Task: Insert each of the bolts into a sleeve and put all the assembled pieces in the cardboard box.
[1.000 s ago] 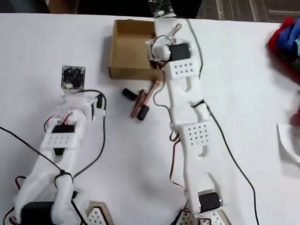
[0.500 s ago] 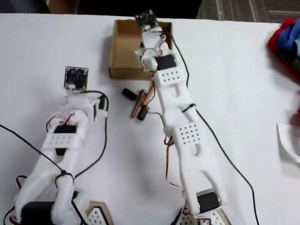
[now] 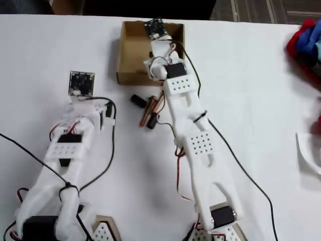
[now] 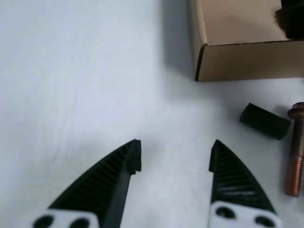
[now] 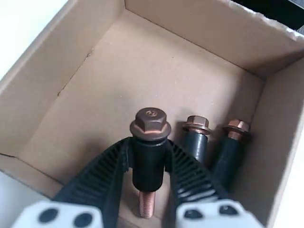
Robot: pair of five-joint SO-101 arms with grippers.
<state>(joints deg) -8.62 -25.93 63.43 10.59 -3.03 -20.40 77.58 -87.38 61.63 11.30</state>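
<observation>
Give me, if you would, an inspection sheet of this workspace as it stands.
Surface: white table.
Job's things: cardboard box holds two assembled pieces; loose sleeves and bolts lie beside it.
Clutter: red and blue cloth and a white object at the table's edge.
Grippers: left gripper open above the table; right gripper shut on a sleeved bolt over the box.
Cables: black cables loop across the table.
Surroundings: floor beyond the table.

A white surface carries a cardboard box, with loose black sleeves and copper bolts lying just beside it.
</observation>
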